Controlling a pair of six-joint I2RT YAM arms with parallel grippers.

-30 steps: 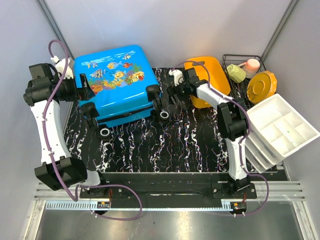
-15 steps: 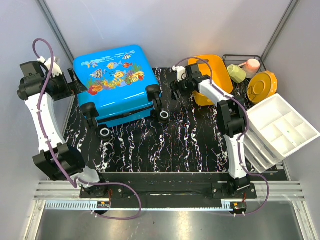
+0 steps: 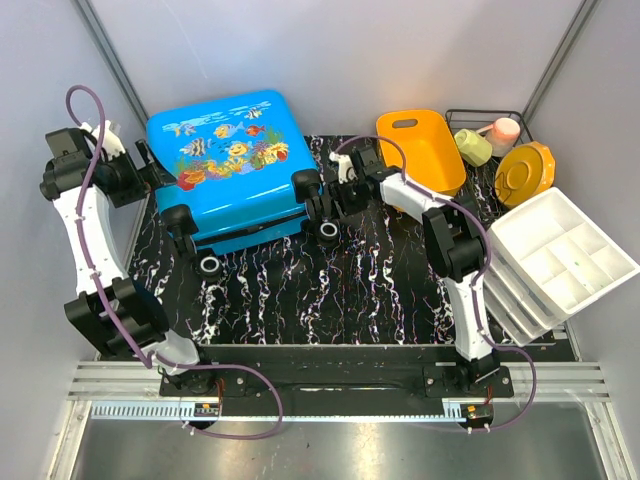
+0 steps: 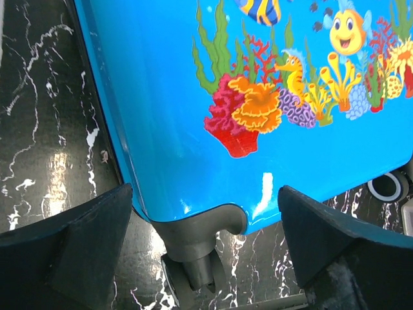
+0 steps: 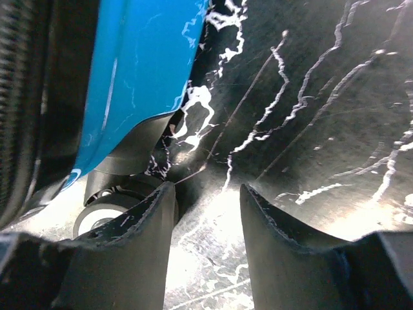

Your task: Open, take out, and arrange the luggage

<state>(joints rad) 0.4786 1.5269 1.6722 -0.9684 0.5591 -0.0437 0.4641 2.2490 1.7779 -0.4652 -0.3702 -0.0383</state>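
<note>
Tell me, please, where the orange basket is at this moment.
In the top view, the orange basket stands at the far right of the table, between the blue suitcase and the black wire rack.

The blue luggage lies shut on the black surface, far left. The left end effector is by its left side. The right end effector is by its right side.

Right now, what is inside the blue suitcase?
Nothing inside shows. The suitcase is shut, fish print facing up, on the black marbled table. Only its blue shell and wheels are visible; any contents are covered.
</note>
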